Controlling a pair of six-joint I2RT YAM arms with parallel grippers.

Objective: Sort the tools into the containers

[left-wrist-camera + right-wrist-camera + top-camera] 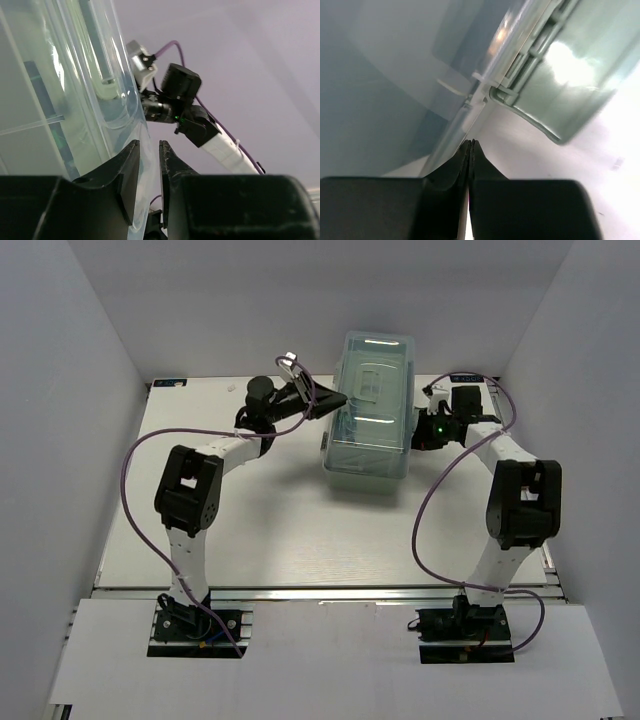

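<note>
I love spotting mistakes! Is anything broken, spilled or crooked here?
Nothing looks broken or spilled. The toolbox stands on the table with its clear lid down. The left gripper and the right gripper are at its sides. One small oddity: no tools show anywhere outside it.

Your table (300,530) is a white slab with faint wood grain and a metal rail (330,592) along its near edge. Only one big item sits on it: the toolbox (370,405), pale mint-green with its translucent clear lid on. It stands at the far side, a bit right of centre, long axis running near to far and its base flat on the surface. You also have a small white scrap (229,386) near the far edge, left of the box, and a black label (166,383) at the far-left corner. Right wrist view shows bright bare tabletop (530,165) just beside the box wall (560,90).
</note>
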